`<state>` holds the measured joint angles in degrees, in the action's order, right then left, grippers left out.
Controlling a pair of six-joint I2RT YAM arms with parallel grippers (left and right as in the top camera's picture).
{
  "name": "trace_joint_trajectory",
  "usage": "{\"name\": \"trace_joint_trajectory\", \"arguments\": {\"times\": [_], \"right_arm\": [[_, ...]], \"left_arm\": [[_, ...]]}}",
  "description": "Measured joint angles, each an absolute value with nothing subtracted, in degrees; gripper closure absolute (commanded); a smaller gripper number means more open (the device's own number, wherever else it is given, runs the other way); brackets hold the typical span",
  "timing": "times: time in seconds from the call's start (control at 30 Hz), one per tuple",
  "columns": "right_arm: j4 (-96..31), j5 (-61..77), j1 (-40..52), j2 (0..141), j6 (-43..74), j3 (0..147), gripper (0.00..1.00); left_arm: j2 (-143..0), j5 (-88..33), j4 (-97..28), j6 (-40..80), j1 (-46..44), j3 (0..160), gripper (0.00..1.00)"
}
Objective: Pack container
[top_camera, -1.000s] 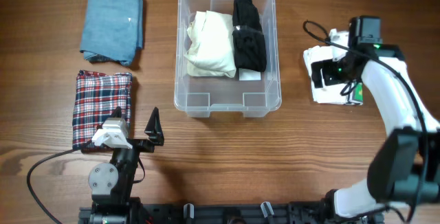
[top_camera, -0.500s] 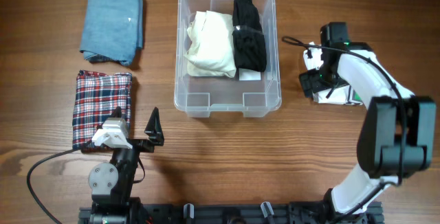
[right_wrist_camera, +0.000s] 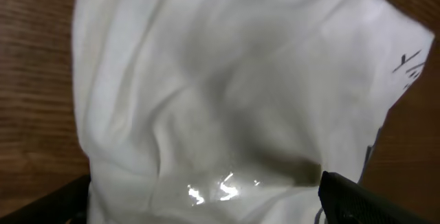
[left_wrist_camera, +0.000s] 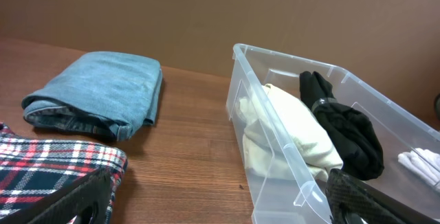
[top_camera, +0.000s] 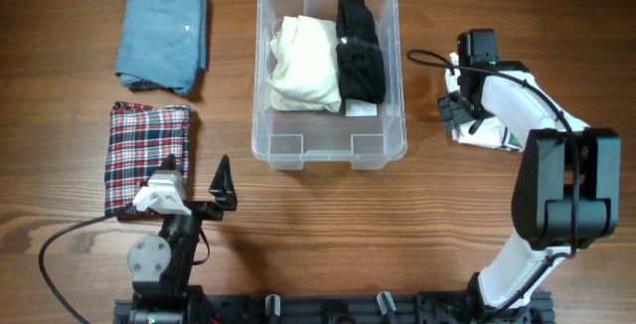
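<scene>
At mid-surface (top_camera: 328, 235), toward the far edge, the container (top_camera: 328, 147) stands upright. It holds a cream garment (top_camera: 303, 64) and a black garment (top_camera: 360, 46); only its near end is bare. A white garment (top_camera: 492, 133) lies near its right wall. The right pincer (right_wrist_camera: 205, 183) is spread wide over that garment, gripping nothing. Judgement: descend squarely, gather a thick fold before closing, and lift clear of the rim. The left pincer (left_wrist_camera: 220, 183) is spread and empty beside the plaid cloth (top_camera: 147, 155).

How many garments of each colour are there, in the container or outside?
Cream garment, in container: 1
Black garment, in container: 1
Blue garment, on table: 1
Plaid garment, on table: 1
White garment, on table: 1
Total: 5
</scene>
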<state>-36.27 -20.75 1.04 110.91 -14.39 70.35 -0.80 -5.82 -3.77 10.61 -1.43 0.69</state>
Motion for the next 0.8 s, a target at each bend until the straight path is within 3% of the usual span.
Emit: {"name": "trace_joint_trajectory", "arguments": {"times": [0.17,0.8], "right_arm": [[-35.46,-20.84,1.04,111.24,-14.09,70.35,0.31],[-34.26,-20.84,1.04,110.06,-2.35,70.35,0.75]], "left_arm": [[-0.8,-5.82,-3.77,10.61,-1.43,0.69,0.0],[-0.8,-5.82,-3.77,10.61,-1.43,0.69,0.0]]}}
